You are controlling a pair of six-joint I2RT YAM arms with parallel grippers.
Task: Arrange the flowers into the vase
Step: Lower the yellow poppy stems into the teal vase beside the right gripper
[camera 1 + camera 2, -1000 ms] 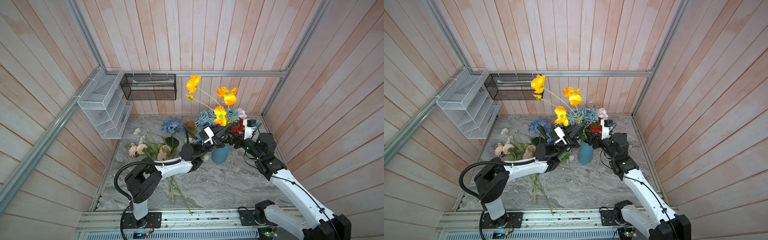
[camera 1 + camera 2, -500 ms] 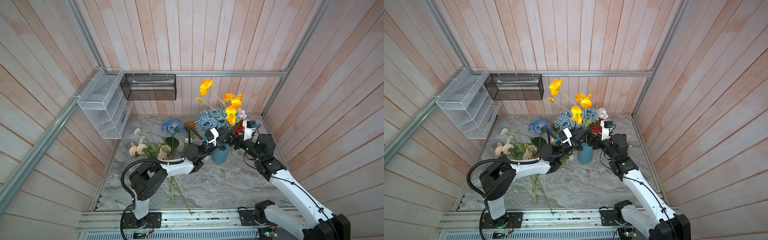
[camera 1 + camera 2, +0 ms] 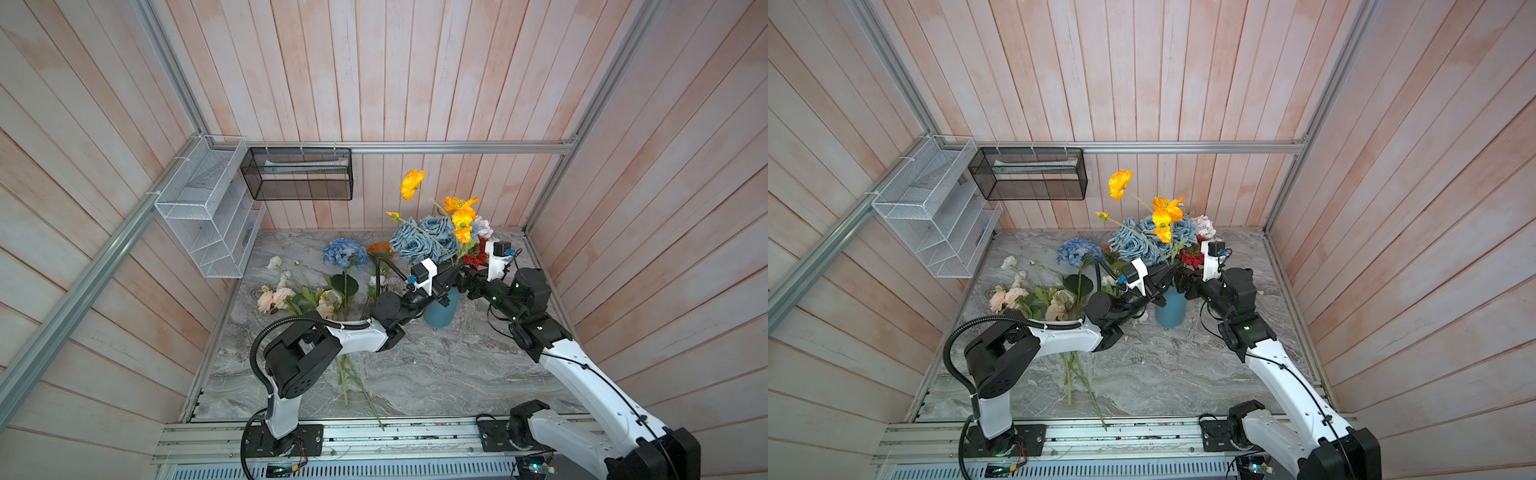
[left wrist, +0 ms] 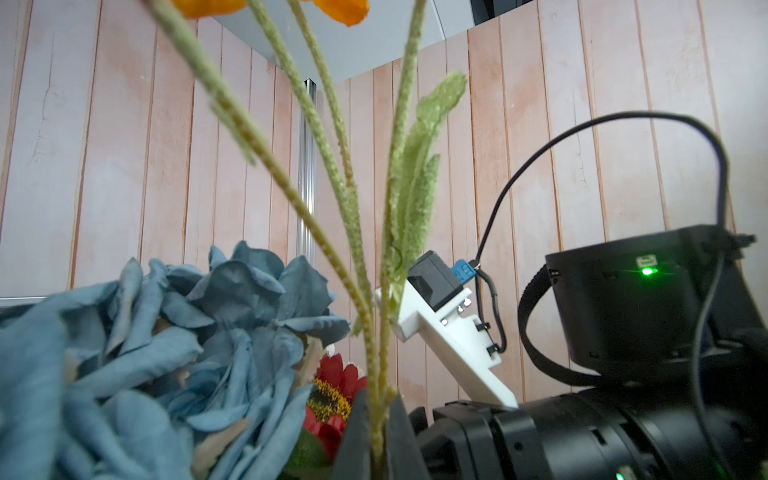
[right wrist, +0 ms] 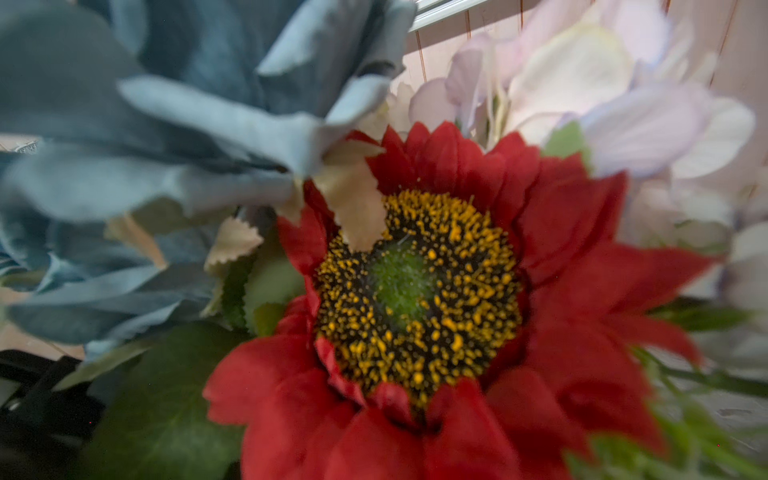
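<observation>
Left claw (image 4: pixel 376 419) is clamped tight on the fuzzy green stem of the poppies (image 3: pixel 462 217), below where the branches fork and right above the vase (image 3: pixel 442 316). A second ago that sprig leaned off to the left, its top bloom well clear of the bunch. Now it has swung across and stands nearly upright over the vase mouth. I judge the stem is at or just entering the neck, with only the last push and the release left for this one. Right claw (image 3: pixel 467 275) sits at the far side of the vase neck and has not shifted; blooms hide its jaws, so I cannot tell whether it grips anything. Roses (image 3: pixel 430 241), a red daisy (image 5: pixel 415 291) and a pale lilac bloom (image 3: pixel 482 226) already fill the vase and crowd its mouth, leaving little room for the stem to slide down. On the table (image 3: pixel 457 374) lie a hydrangea (image 3: pixel 345 253), an orange daisy (image 3: pixel 380 249), peach blooms (image 3: pixel 272 297) and white sprigs (image 3: pixel 275 262), their stems running under the left arm. A white rack (image 3: pixel 208 216) and a black basket (image 3: pixel 297 178) hang on the walls, well apart from the work.
</observation>
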